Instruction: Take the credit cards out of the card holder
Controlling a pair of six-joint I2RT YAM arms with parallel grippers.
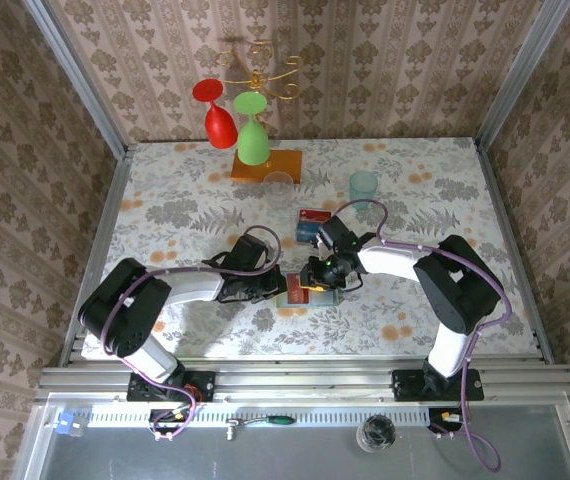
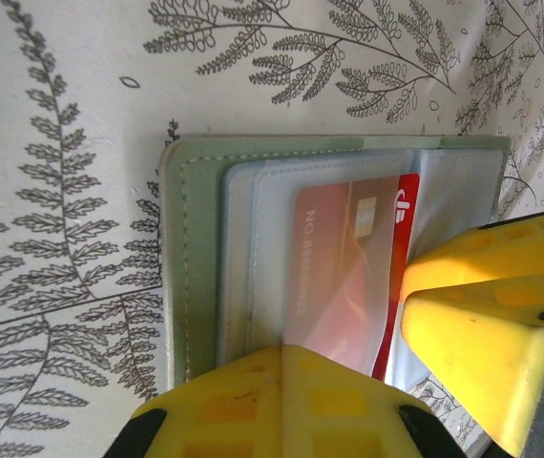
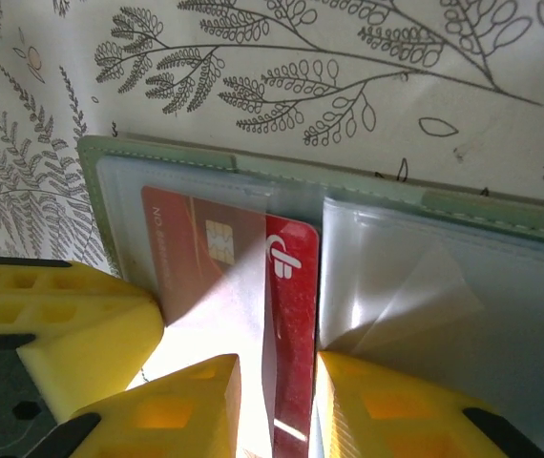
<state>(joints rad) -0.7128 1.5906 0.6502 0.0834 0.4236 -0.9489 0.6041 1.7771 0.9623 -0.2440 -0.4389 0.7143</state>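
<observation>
Card holder [image 2: 191, 286]: open flat like a book, close to the near edge of the table [image 1: 185, 200], about midway between its left and right edges. Pale grey-green cover with a stitched border; inside are clear, glossy plastic sleeves that catch the glare.

Red card [image 3: 291, 315]: thin and rigid, with a gold chip and a white logo. It sits mostly inside a sleeve on one panel, and one bare strip sticks out toward the spine. The sleeves on the other panel look empty. No blue card is visible in the holder.

Progress (my judgement): the red card is partly drawn but not out, so its removal is the step in hand. I cannot settle where the blue card is. A small flat red-and-blue item [image 1: 312, 222] lies further back, toward the teal cup [image 1: 363, 185], too small to identify.

Left gripper [image 2: 282, 391]: fingers pressed together, bearing on the panel that holds the card, apparently pinning the holder down.

Right gripper [image 3: 277, 391]: yellow ribbed fingers partly apart, straddling the card's bare strip. They do not pinch it.
</observation>
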